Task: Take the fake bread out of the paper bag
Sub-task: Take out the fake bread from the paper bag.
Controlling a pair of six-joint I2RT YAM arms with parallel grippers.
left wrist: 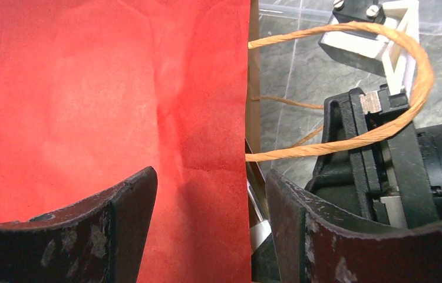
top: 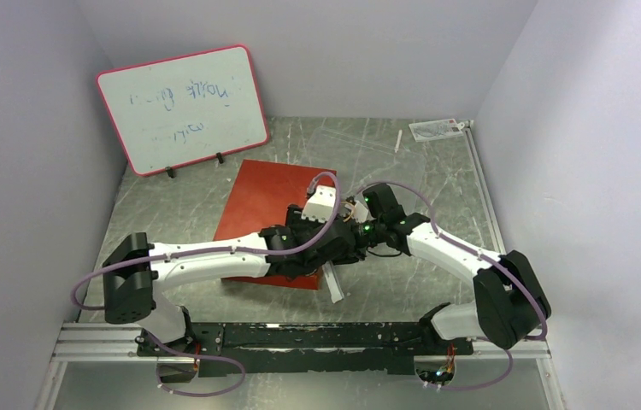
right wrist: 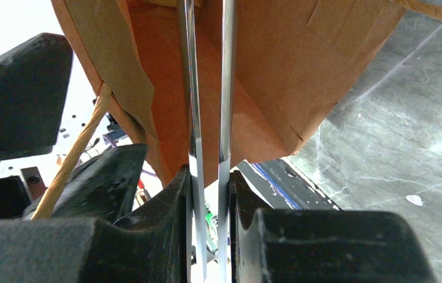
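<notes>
Nearest, the right gripper (right wrist: 208, 181) has its jaws pressed together on one pair of long thin metal tweezers (right wrist: 226, 88). The two bright blades run side by side straight out from between the black fingers and into the open mouth of the bag.

The left gripper (left wrist: 210, 183) has its jaws spread wide and holds nothing. They straddle the bag's mouth edge, with one finger (left wrist: 118, 224) over the red panel and the other past the edge, on the handle side. Whether either finger touches the paper I cannot tell.

The single tall red paper bag with a brown kraft inside (top: 257, 205) lies flat on its side on the grey metal bench (top: 437, 188), left of centre and partly under both wrists. Its mouth faces the right side of the bench, toward the right arm. The line from mouth to bottom runs across the bench, a little skewed.

Two thin brown twisted-paper handles (left wrist: 422, 82) loop out of the mouth. In the left wrist view the thicker-looking loop lies across the black body of the right gripper, and the second loop sits behind it.

No fake bread shows in any view. The right wrist view shows only bare kraft paper inside the bag, and its depth is hidden.

Farther back, one red-framed whiteboard (top: 182, 107) leans at the back left. One clear plastic packet (top: 437, 128) lies in the far right corner. One small white stick (top: 397, 141) lies just beside the packet.
</notes>
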